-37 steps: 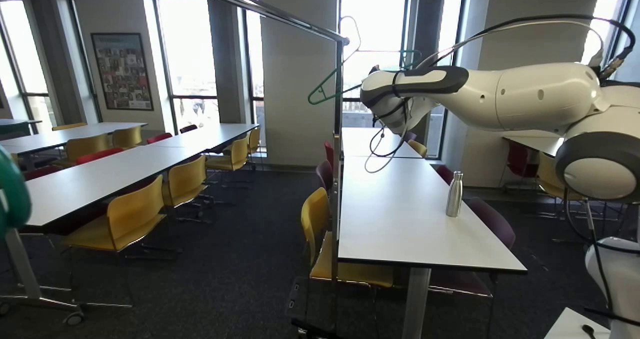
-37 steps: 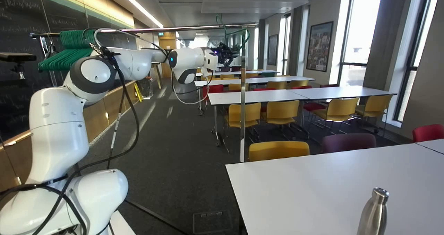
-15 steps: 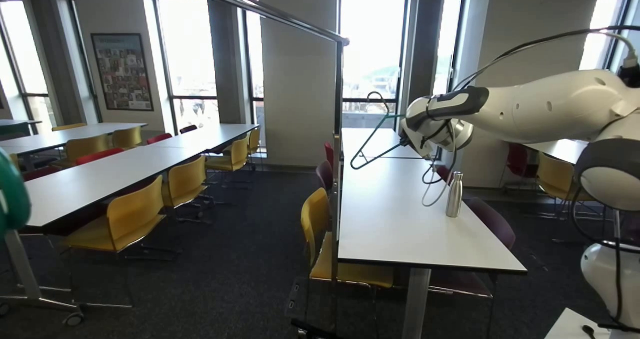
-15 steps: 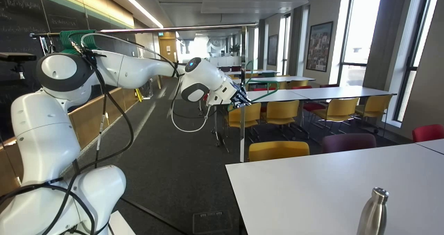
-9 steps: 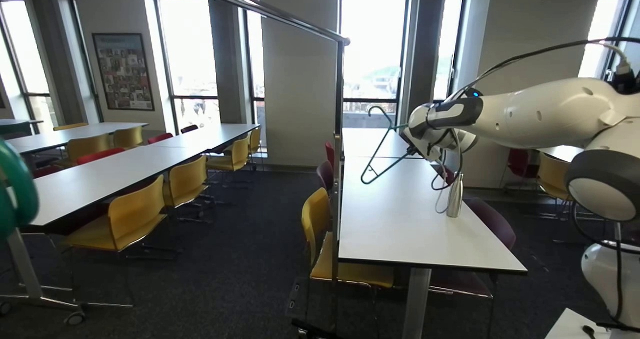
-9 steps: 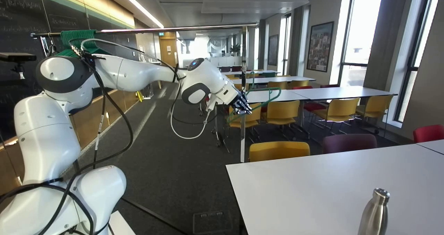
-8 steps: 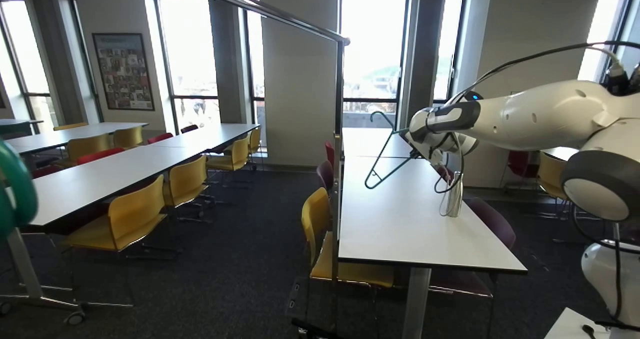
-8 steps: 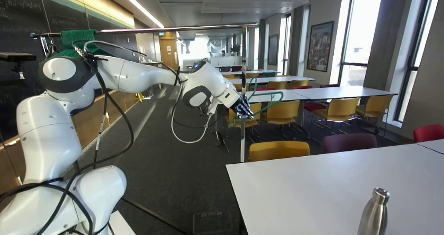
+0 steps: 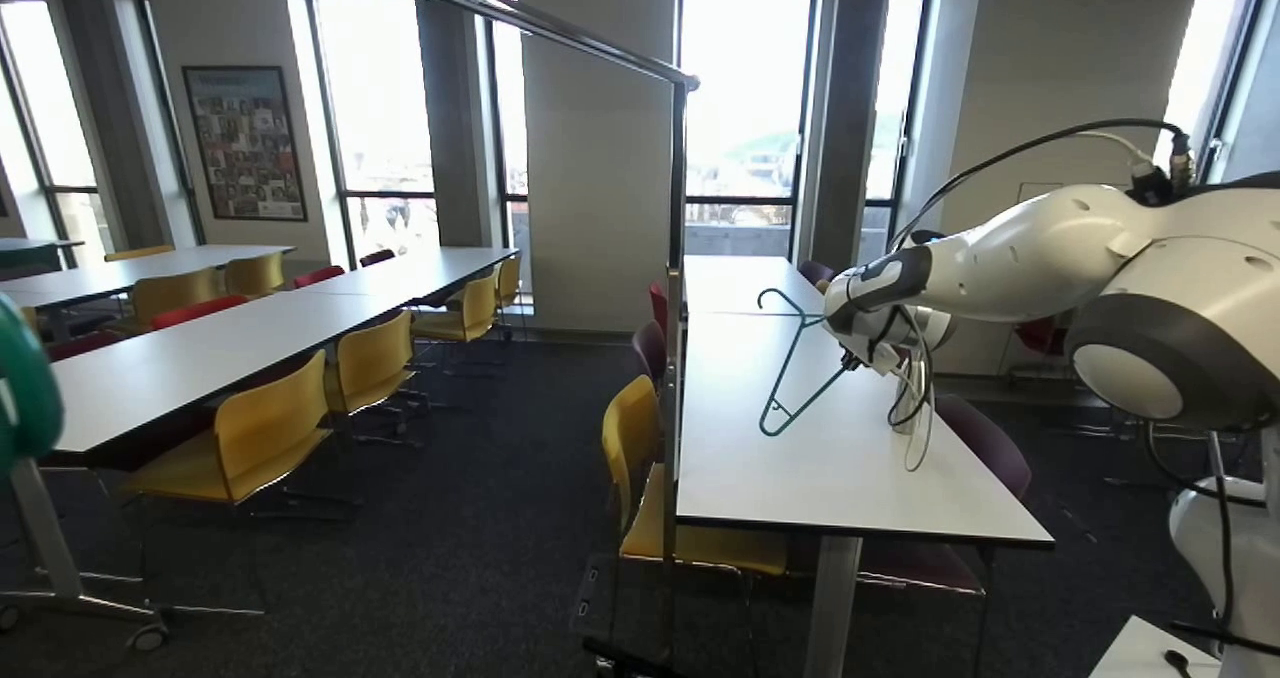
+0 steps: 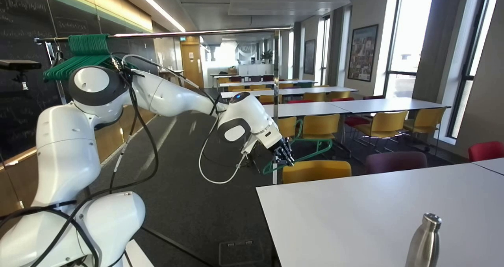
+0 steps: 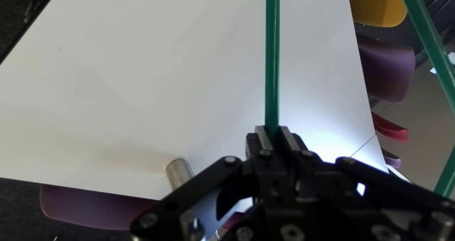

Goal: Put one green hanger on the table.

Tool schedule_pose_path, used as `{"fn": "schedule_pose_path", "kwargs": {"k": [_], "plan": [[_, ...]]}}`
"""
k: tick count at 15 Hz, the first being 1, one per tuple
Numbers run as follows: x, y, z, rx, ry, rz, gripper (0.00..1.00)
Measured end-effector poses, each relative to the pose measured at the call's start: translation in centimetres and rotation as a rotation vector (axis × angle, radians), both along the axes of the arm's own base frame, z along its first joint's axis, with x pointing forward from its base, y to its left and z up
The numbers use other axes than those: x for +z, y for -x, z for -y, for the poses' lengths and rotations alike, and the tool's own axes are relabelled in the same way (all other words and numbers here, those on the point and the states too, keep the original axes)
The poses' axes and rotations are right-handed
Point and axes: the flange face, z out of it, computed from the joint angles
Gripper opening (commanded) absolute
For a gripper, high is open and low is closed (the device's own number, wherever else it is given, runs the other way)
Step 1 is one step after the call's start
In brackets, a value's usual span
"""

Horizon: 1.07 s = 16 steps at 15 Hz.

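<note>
Wrist view, nearest: black two-fingered gripper (image 11: 272,131), lower centre, clenched on the straight bar of a slim green triangular hanger (image 11: 272,63). Beneath, long white-topped rectangular table (image 11: 142,74) bearing one silver steel bottle (image 11: 179,171), left of the gripper; four plastic chairs (image 11: 385,70) (one yellow, two purple, one red) along its right edge. In an exterior view, white jointed robot arm (image 10: 67,152) up from lower left, elbow bent, forearm slanting down to centre, wrist tipped down-right, hanger above the tabletop. Beyond: one polished metal rail (image 10: 220,32), bunched green hangers (image 10: 88,44) at upper left. Behind, black chalkboard (image 10: 23,23); writing too small to read.
</note>
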Motion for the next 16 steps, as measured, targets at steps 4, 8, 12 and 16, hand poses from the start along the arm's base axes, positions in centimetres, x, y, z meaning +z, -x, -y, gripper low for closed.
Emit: {"fn": "schedule_pose_path", "kwargs": {"k": [4, 8, 12, 16], "plan": [[-1.7, -1.2, 0.1, -0.043, -0.068, -0.009, 0.02], [-4.7, -2.5, 1.4, -0.094, -0.072, -0.075, 0.02], [-7.4, -4.3, 2.2, -0.14, -0.107, -0.114, 0.02], [-7.5, -6.5, 2.3, -0.158, -0.224, -0.036, 0.02]]}}
